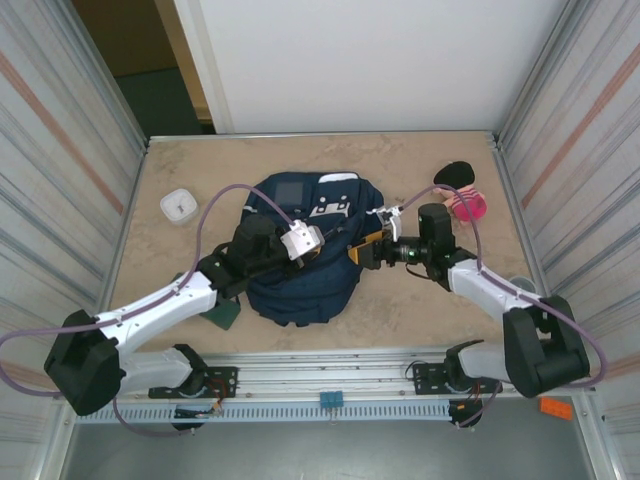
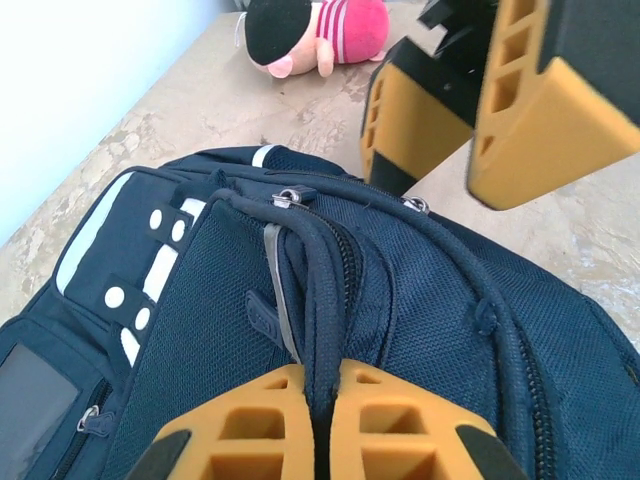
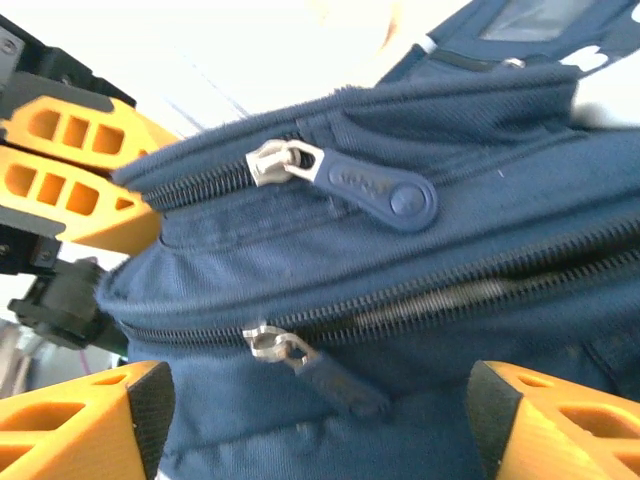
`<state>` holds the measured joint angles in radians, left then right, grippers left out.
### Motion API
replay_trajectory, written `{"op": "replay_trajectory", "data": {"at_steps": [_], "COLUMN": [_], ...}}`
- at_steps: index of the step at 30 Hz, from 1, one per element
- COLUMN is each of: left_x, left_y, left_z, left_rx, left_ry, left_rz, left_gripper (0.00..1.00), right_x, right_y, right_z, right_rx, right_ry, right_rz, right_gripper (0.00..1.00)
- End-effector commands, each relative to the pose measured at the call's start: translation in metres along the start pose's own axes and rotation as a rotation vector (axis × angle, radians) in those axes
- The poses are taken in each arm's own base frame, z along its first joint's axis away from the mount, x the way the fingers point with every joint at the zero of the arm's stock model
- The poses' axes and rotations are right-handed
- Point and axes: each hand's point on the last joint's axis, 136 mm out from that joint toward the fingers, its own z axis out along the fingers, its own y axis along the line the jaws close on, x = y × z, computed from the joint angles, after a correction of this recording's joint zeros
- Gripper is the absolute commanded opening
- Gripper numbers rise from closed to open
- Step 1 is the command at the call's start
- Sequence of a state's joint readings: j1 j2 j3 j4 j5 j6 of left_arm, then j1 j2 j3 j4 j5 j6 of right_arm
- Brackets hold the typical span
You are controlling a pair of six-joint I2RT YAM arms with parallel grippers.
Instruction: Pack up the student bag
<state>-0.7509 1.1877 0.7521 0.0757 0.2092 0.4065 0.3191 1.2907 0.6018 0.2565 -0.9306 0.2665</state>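
Note:
The navy student bag [image 1: 300, 275] lies in the middle of the table, grey patch [image 1: 288, 189] toward the far side. My left gripper [image 1: 328, 238] is over its top; in the left wrist view this gripper [image 2: 325, 390] is shut on the bag's dark fabric edge beside a zipper. My right gripper [image 1: 358, 248] is at the bag's right side, facing the left one. In the right wrist view it [image 3: 320, 425] stands open around the lower zipper pull [image 3: 305, 365], not touching it. An upper zipper pull [image 3: 375, 188] lies above.
A pink and black plush toy [image 1: 460, 192] lies at the far right, also in the left wrist view [image 2: 310, 30]. A small white container [image 1: 178, 205] sits at the left. A green object [image 1: 222, 315] lies under my left arm. Walls close in on both sides.

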Motion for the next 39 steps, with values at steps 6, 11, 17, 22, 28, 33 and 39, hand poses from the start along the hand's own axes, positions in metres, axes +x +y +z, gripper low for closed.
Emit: {"op": "replay_trajectory", "data": {"at_steps": [6, 11, 17, 22, 28, 33, 39], "left_x": [-0.057, -0.059, -0.061, -0.059, -0.057, -0.056, -0.056], "left_y": [0.017, 0.021, 0.022, 0.024, 0.026, 0.033, 0.044], "left_z": [-0.025, -0.026, -0.026, -0.027, -0.026, -0.024, -0.02], "left_rx": [-0.05, -0.06, -0.06, -0.074, -0.085, -0.124, -0.184], "left_ry": [-0.2, -0.22, -0.222, -0.216, -0.21, -0.206, -0.201], "left_rz": [0.041, 0.027, 0.026, 0.025, 0.02, -0.006, -0.03], "left_gripper": [0.0, 0.0, 0.0, 0.0, 0.0, 0.0, 0.0], "right_x": [-0.007, 0.005, 0.005, 0.001, 0.0, 0.003, 0.011], "right_y": [0.029, 0.036, 0.034, 0.033, 0.036, 0.053, 0.085], "right_z": [0.005, 0.008, 0.007, 0.005, 0.004, 0.007, 0.014], "right_rx": [-0.157, -0.162, -0.144, -0.117, -0.1, -0.102, -0.096], "right_ry": [0.028, 0.054, 0.049, 0.036, 0.021, 0.03, 0.048], "right_rz": [-0.037, -0.051, -0.05, -0.051, -0.063, -0.09, -0.143], "right_gripper": [0.63, 0.45, 0.26, 0.1, 0.0, 0.0, 0.0]}}
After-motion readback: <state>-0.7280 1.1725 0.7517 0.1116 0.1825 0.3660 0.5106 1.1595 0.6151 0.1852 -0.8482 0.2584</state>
